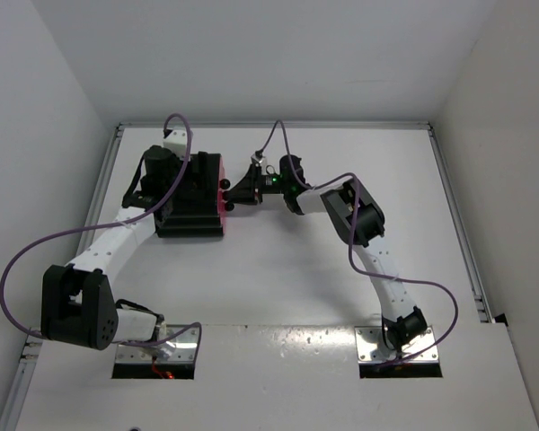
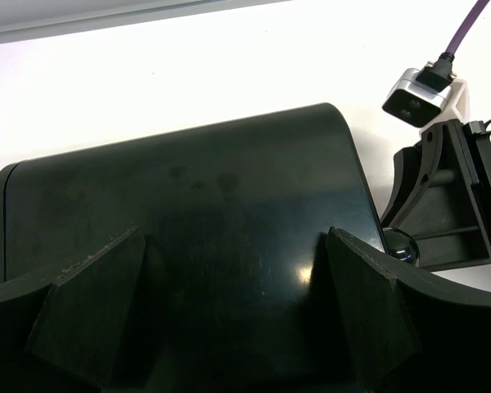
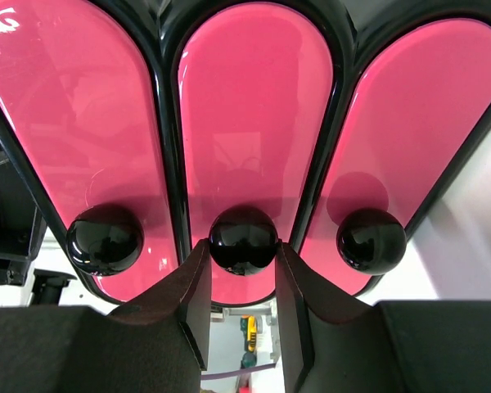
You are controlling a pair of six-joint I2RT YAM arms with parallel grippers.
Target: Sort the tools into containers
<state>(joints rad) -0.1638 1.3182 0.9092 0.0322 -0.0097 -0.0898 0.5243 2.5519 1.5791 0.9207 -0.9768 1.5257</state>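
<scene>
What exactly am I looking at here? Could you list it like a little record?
Setting: white table with two robot arms
Cabinet: black, holding three pink drawers, each with a round black knob
Drawers: fronts look level, none pulled out
Left hand: open, fingers spread over the black top of the Cabinet
Right hand: fingers closed on either side of the middle knob
Tools: none clearly visible

a white left arm (image 1: 117, 241) and white right arm (image 1: 382, 269), both with boxy black joints, looping purple cables (image 1: 22, 253), silver base plates (image 1: 370, 346), matte black wedge fingers (image 3: 176, 315)
</scene>
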